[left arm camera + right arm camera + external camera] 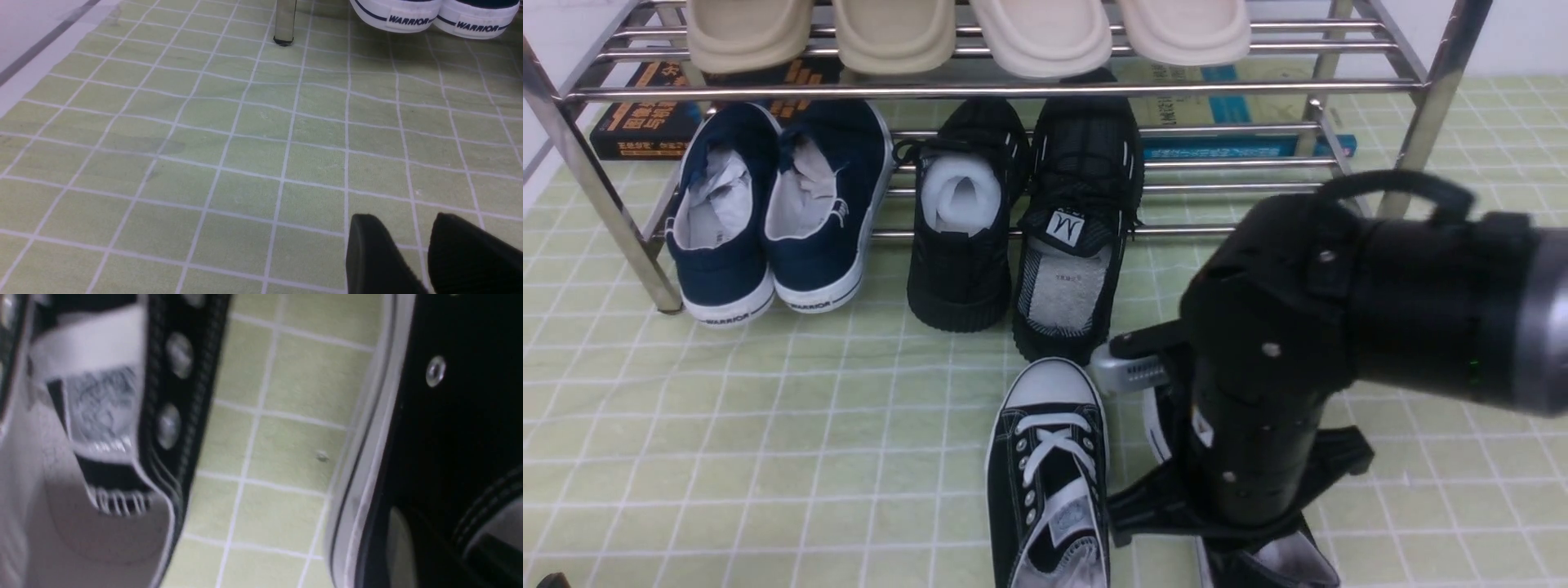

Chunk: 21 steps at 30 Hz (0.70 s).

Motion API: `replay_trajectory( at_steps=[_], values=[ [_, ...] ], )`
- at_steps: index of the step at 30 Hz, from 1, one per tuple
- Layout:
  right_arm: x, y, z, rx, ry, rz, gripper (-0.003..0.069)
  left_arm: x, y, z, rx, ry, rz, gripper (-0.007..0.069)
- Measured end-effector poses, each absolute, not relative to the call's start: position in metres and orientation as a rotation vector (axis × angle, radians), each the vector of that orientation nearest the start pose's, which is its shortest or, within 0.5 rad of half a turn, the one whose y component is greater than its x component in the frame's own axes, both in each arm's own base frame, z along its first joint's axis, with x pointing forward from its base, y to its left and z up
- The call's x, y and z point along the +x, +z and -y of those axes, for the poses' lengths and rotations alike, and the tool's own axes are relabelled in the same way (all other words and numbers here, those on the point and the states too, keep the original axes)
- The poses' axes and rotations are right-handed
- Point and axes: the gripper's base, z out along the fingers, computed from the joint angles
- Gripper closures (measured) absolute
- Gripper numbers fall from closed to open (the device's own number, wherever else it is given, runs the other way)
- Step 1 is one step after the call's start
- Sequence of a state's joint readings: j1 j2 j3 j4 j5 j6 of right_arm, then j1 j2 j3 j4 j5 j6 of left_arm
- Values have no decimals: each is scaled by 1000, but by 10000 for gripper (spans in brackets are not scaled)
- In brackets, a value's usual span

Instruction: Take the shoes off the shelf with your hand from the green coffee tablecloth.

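We see a pale green cloth with thin white grid lines (727, 425) filling most of the front view, lightly wrinkled, with a white wall behind it at the upper right. Across the top stands the chrome shelf (1013, 90), beige clogs (898, 33) on its upper tier, navy WARRIOR slip-ons (723, 220) and black mesh sneakers (968, 278) below, and books (645, 122) behind.

We find the black canvas sneakers (1045, 457) on the cloth at lower center and lower right, the second partly hidden by our right arm (1258, 367). Our right fingers are almost together; our left fingers (412, 245) stand slightly apart over bare cloth.
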<state>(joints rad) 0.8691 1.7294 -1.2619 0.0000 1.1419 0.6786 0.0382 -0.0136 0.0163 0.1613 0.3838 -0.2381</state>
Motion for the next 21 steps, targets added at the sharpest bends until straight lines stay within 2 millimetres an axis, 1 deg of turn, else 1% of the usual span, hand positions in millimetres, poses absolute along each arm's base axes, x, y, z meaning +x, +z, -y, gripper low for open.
replay_trajectory(
  at_steps=[2, 5, 12, 18, 21],
  values=[
    [214, 233, -253, -295, 60, -3087, 637, 52, 174, -7, -159, 21, -1858, 383],
    [217, 239, -256, -293, 92, -3065, 633, 52, 174, -7, -159, 22, -1858, 383],
    [218, 240, -258, -291, 110, -3053, 625, 52, 174, -7, -159, 22, -1858, 383],
    [223, 241, -264, -283, 198, -2988, 613, 52, 174, -7, -159, 22, -1858, 383],
    [226, 242, -267, -269, 252, -2947, 588, 52, 174, -7, -159, 22, -1858, 383]
  ],
)
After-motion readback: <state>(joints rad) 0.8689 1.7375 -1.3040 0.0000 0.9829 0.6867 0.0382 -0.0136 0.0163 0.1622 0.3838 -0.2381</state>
